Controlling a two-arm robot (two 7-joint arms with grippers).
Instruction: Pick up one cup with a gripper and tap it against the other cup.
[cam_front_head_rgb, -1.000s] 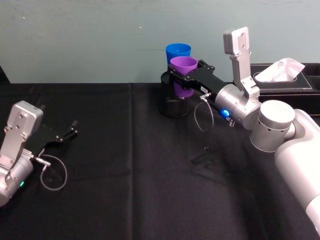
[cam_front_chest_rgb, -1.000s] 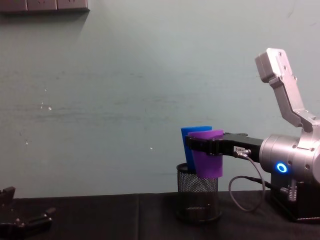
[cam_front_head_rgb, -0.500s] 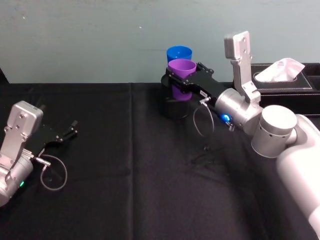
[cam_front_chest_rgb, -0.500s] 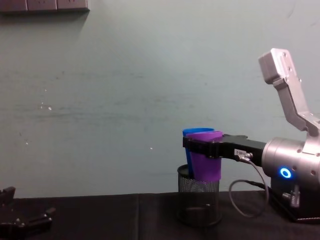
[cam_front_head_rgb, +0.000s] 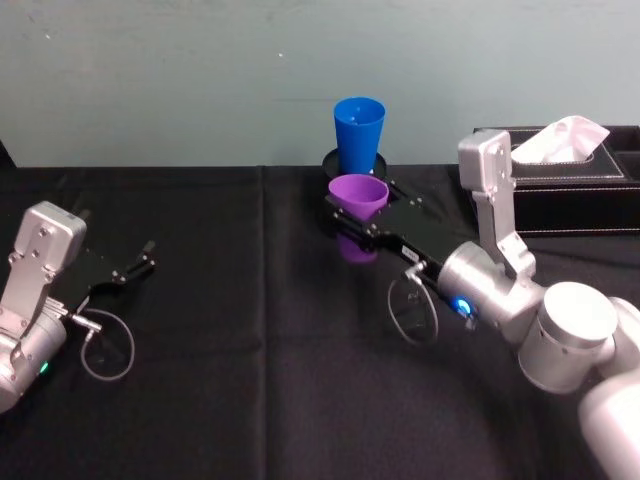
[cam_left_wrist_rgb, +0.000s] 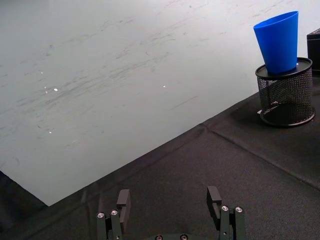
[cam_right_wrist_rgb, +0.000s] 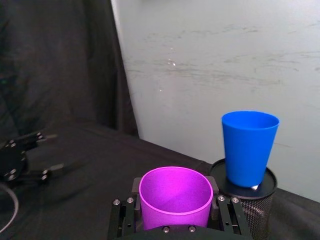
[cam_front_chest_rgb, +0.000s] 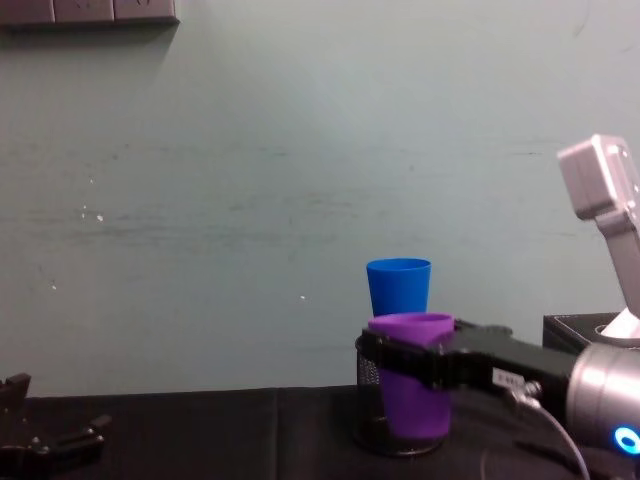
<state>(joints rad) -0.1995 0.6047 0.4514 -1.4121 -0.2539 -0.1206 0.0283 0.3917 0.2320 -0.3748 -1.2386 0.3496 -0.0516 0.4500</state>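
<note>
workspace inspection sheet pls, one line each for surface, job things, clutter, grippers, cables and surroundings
surface: table under a black cloth with creases.
job's things: purple cup held upright above the cloth, apart from the blue cup; the blue cup stands upright on the mesh pen holder.
clutter: black tissue box at the far right with a white tissue sticking up.
grippers: right gripper, jaws shut on the purple cup; left gripper low over the cloth at the left, jaws open, holding nothing.
cables: a looped cable at the left wrist, another at the right wrist.
surroundings: pale green wall behind the table.
</note>
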